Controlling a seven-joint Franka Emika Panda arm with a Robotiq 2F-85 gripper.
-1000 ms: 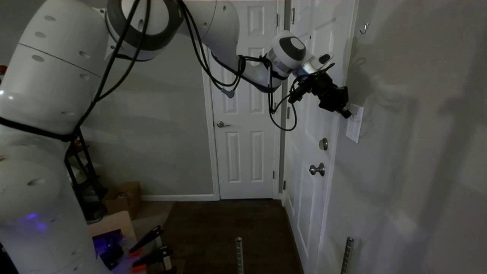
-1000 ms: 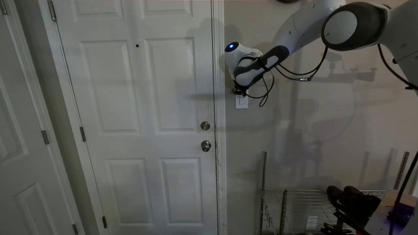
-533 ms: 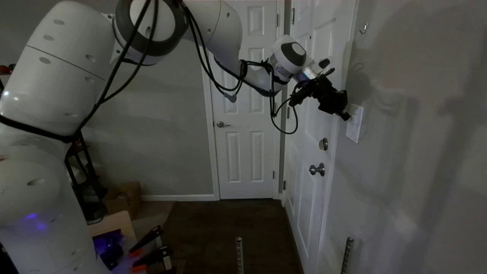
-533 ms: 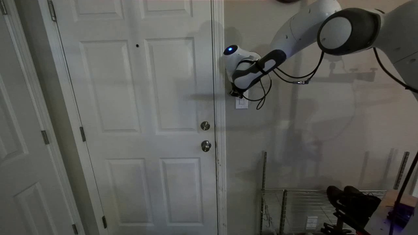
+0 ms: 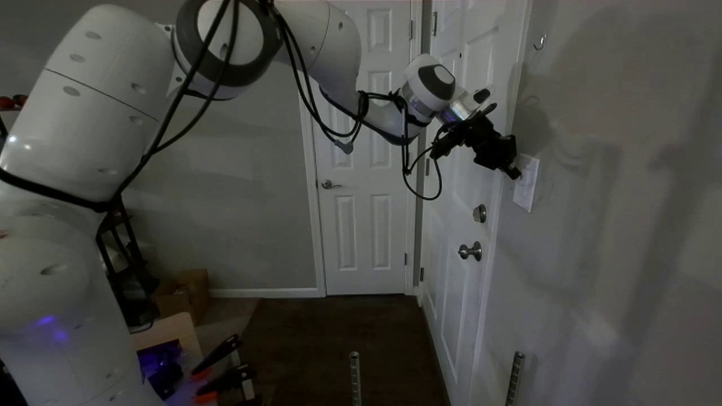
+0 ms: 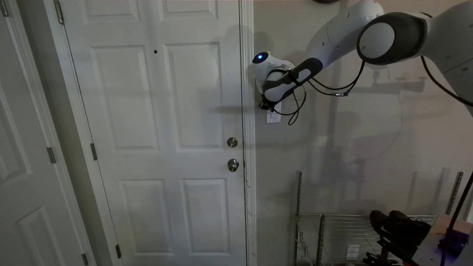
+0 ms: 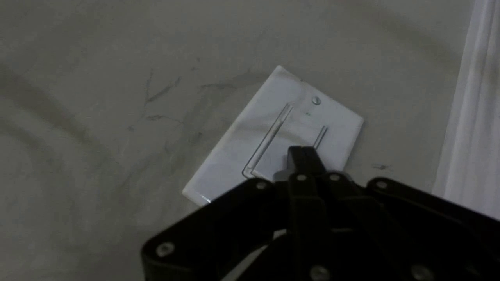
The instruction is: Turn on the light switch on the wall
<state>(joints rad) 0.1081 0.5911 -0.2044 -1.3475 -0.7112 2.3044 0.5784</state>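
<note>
The light switch is a white plate with a wide flat rectangular paddle, seen in both exterior views [image 5: 526,192] [image 6: 273,117]. It also shows in the wrist view [image 7: 230,156], tilted in the picture, with a screw near its upper end. It sits on the pale grey wall [image 5: 620,237]. My gripper [image 5: 514,172] points at the plate from the door side, angled downward. In the wrist view its fingertips [image 7: 304,150] are together with nothing between them. They overlap the paddle and hide part of it. I cannot tell if they touch it.
A white panelled door [image 6: 166,162] with a round knob [image 6: 233,165] and deadbolt [image 6: 232,142] is beside the switch. Its white frame [image 7: 465,117] shows in the wrist view. A wire rack [image 6: 343,221] with black shoes is below. A hook [image 5: 540,42] is above the switch.
The arm has lowered and my gripper has come down slightly in front of the plate, then moved a touch closer to it. The plate has not visibly changed.
</note>
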